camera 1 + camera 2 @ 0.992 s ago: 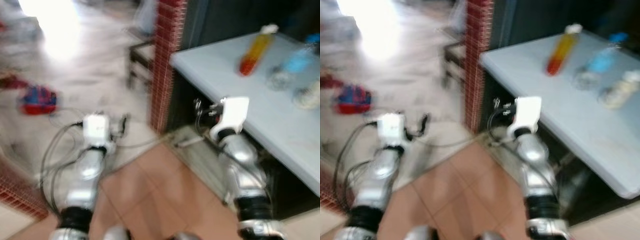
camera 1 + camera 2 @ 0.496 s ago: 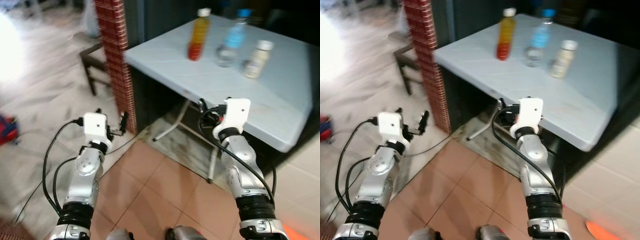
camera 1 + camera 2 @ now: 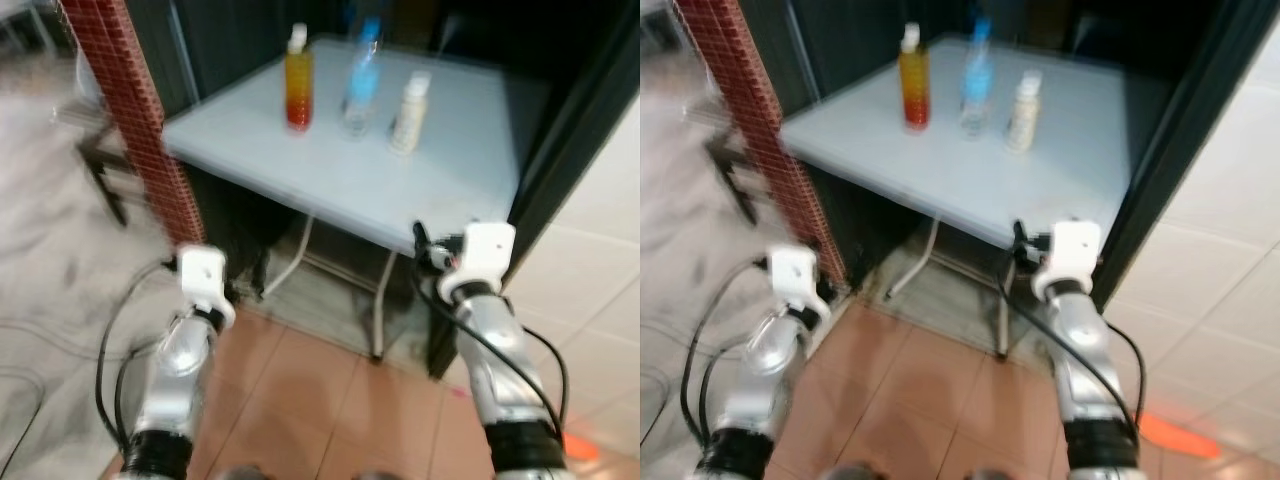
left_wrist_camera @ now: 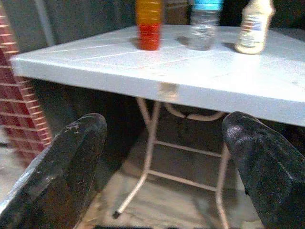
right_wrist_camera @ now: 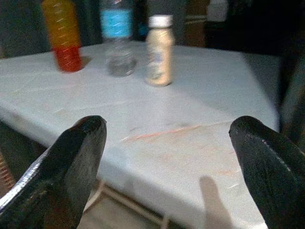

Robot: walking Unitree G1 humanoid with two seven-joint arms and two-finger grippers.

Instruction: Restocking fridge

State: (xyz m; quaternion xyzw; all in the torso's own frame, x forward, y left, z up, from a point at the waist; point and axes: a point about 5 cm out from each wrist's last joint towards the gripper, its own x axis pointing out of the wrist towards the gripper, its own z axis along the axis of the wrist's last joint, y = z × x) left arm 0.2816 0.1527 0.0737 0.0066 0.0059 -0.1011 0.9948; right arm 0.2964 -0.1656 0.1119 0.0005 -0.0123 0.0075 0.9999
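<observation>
Left gripper (image 4: 164, 157): fingers spread wide, empty, low before the table's edge.
Table (image 3: 330, 180): white, bearing three bottles in a row.
Bottles: orange (image 3: 298, 80), blue-labelled (image 3: 360, 78), cream (image 3: 410, 100).
Right gripper (image 5: 167, 157): fingers spread wide, empty, near the table's front corner.

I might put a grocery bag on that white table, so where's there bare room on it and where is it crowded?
The table's near half, from the front edge up to the bottles, is bare, as is its right side by the dark frame. The far part is crowded: the orange bottle, water bottle and cream bottle stand in a row.
</observation>
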